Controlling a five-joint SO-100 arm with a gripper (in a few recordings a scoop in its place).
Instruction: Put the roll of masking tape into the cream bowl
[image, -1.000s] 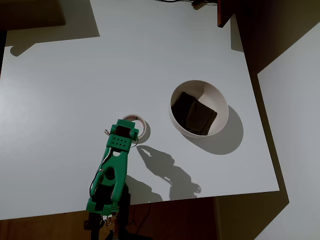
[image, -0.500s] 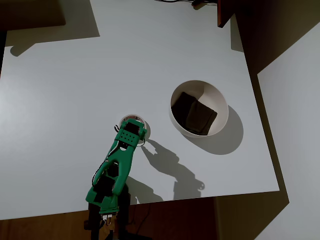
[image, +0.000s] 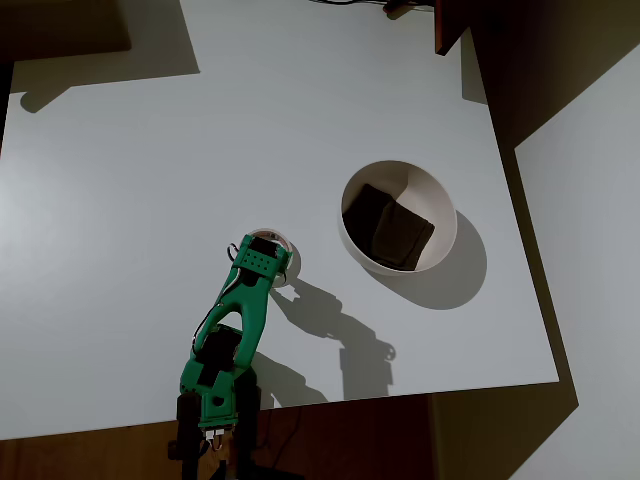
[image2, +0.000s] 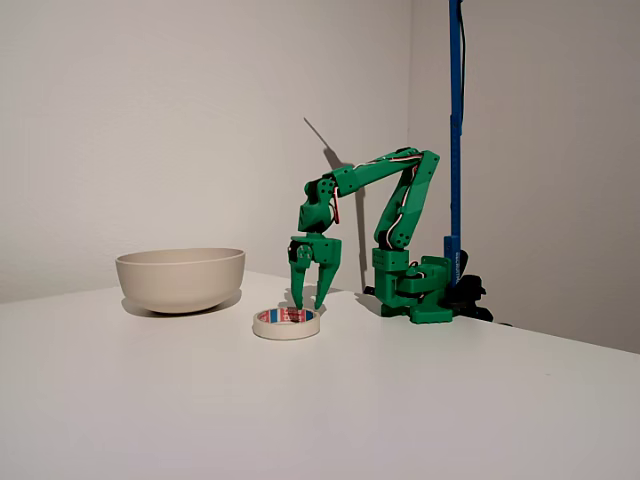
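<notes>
On the white bench (image2: 480, 400) stands the green arm (image2: 385, 190), bent over. Well apart from it sits the cream bowl (image: 398, 216) with dark square pieces (image: 390, 228) inside. The pincer (image2: 308, 303) hangs narrowly open, tips down at the roll of masking tape (image2: 286, 322), which lies flat on the bench.

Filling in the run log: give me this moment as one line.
green gripper: open, tips down at flat cream-white masking tape roll | roll: on white table, ungrasped | round cream bowl: apart, dark square pieces inside
</notes>
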